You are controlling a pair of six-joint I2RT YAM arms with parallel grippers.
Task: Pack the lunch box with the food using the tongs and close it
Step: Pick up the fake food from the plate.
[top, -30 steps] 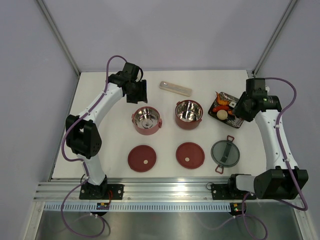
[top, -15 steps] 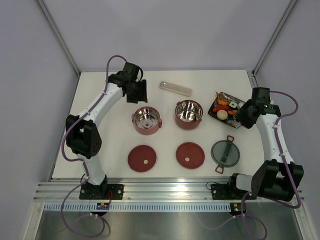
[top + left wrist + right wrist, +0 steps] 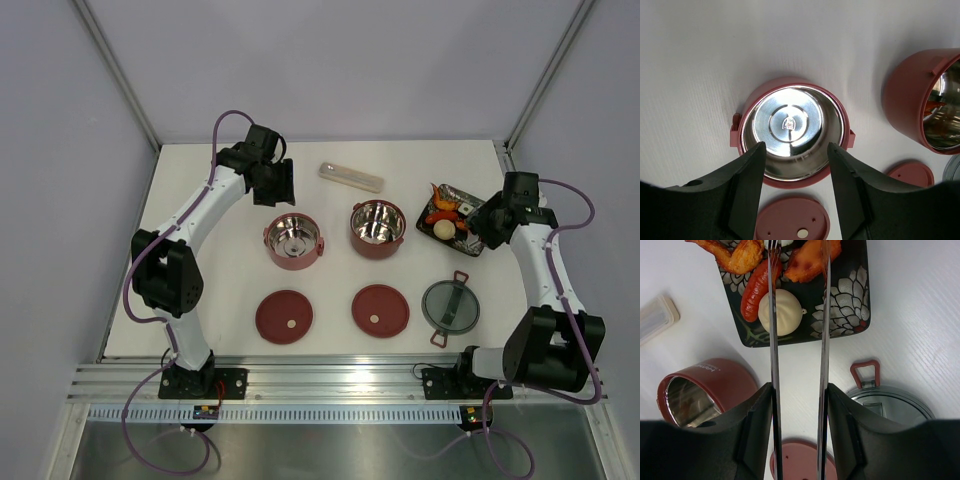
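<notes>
**Landmark:** black patterned tray (image 3: 852,300) on the counter (image 3: 910,340).

**Right pincer** (image 3: 799,390): fingers partway apart, with one arm of the tongs (image 3: 773,340) lying against each inner face. It grips the tongs and nothing else.

**Tongs:** the long axis runs straight out from the pincer, across the tray's near edge. The tips point at the tray's far side and stand apart. The joined end is hidden behind the fingers.

**Food** (image 3: 756,287): on the tray. The orange-red pieces lie toward its far side. The white piece (image 3: 785,312) is closer in, under one tong arm.

**Left pincer** (image 3: 796,146): half open and empty, above the bowl farther from the tray (image 3: 790,182).

**Step, as I judge it:** the first pick-up. No food shows in the bowl nearer the tray (image 3: 378,248).

**To do it well:**
- Lower the tips until they straddle one piece only.
- Keep both tips just off the tray surface.
- Squeeze slowly and evenly.
- Lift clear of the tray rim before swinging to that nearer bowl.

**Risks:** the round white piece will likely slip, so grip it across its widest part. An orange piece may drag a neighbour along.
</notes>
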